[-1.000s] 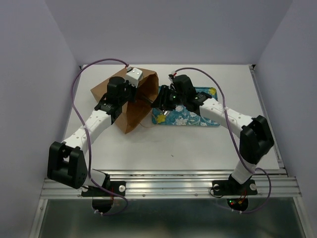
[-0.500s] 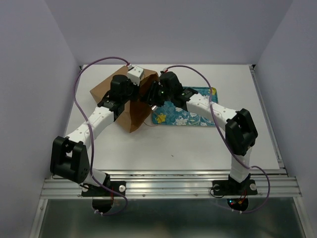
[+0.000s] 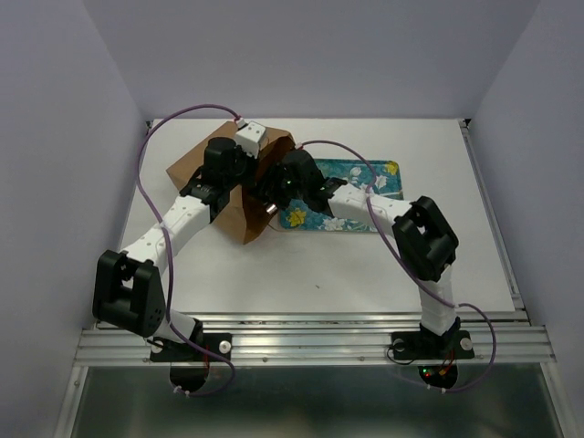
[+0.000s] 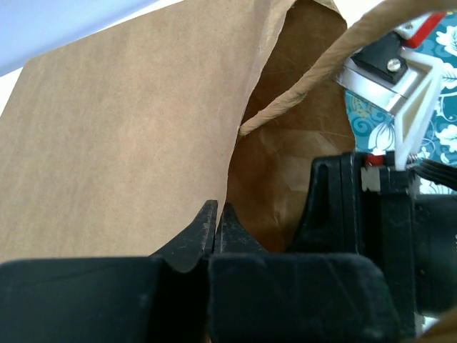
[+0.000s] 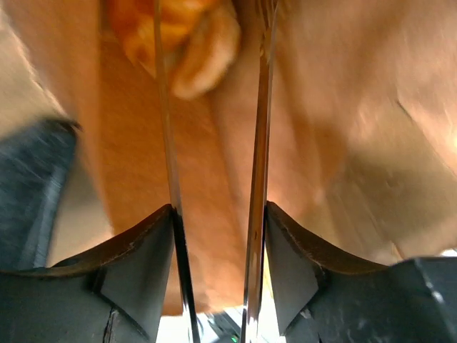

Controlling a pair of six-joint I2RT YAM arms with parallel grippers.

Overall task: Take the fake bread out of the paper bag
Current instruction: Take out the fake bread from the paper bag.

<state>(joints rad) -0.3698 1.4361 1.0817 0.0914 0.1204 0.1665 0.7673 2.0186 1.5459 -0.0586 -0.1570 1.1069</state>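
The right pincer (image 5: 213,14) is inside the paper bag (image 4: 121,128), its 2 fingers parted a little with nothing between them; 1 glossy golden bread piece (image 5: 200,50) lies just beyond its tips, mostly toward the left finger. The left pincer (image 4: 216,218) is closed on the bag's rim; the bag's mouth opens just to its right.

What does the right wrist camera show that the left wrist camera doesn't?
Only right wrist: a piece of fake bread inside the paper bag, ahead of the open right claw. Only left wrist: the cord handle, the floral tray, the left claw shut on the bag's edge. Both: the paper bag.
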